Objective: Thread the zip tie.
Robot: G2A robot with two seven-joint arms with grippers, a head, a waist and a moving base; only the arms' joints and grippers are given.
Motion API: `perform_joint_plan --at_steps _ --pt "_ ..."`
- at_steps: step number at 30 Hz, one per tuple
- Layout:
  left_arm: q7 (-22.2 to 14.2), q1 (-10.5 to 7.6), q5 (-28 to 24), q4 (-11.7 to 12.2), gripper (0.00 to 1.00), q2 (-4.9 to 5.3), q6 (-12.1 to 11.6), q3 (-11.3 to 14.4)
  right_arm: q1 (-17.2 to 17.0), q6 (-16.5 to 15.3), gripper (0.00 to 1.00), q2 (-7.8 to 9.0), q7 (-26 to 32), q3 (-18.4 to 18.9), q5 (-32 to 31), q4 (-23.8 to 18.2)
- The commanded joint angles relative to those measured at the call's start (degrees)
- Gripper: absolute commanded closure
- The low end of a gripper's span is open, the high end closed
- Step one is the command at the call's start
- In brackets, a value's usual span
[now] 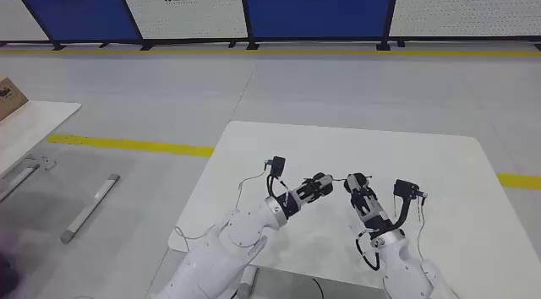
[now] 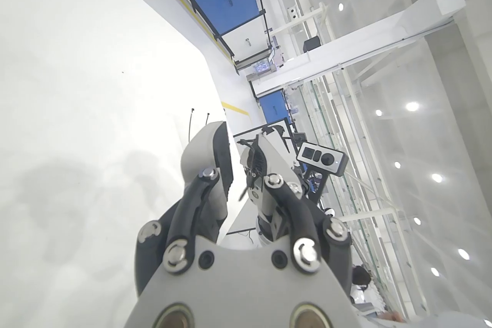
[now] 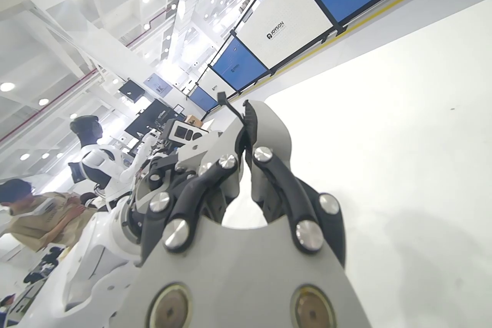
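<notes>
- Black plastic zip tie (image 3: 230, 108) clamped in the right gripper (image 3: 246, 125), fingers pressed together on it. Square head poking past the tips, rest of the strap running between the ribbed pads and out the other side.
- Left gripper (image 2: 235, 149) tip to tip with it above the white table (image 1: 254, 155), pads (image 2: 225, 156) a sliver apart. Thin black strand (image 2: 246, 187) at the gap, contact hard to judge.
- Two thin black strands sticking up against the white tabletop, near ends cut off behind a finger.
- Smooth pale finger shells, black linkage bars, shiny round bolts.
</notes>
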Motion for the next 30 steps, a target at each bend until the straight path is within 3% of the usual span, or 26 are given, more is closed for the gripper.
perform_joint_plan --at_steps 1,5,14,18,30 --pt "0.1 0.03 0.1 0.0 0.94 0.01 0.0 0.1 0.0 0.1 1.00 -0.02 -0.1 0.0 -0.1 0.0" --pt "0.2 -0.10 0.6 -0.1 0.97 -0.01 0.0 0.5 0.0 0.1 1.00 -0.04 -0.3 -0.1 -1.0 0.1" --pt "0.3 -0.57 1.1 -0.1 0.90 -0.10 0.6 1.3 -0.3 -0.2 1.00 -0.11 -0.7 -0.4 -1.8 0.1" --pt "0.4 -0.70 1.2 0.0 1.00 -0.11 0.6 1.5 -0.5 -0.4 1.00 -0.11 -0.8 -0.2 -1.9 0.1" --pt "-0.5 -0.61 0.9 -0.1 1.00 -0.04 -0.5 1.9 -0.6 -1.2 1.00 -0.10 0.1 -0.2 -2.2 0.2"
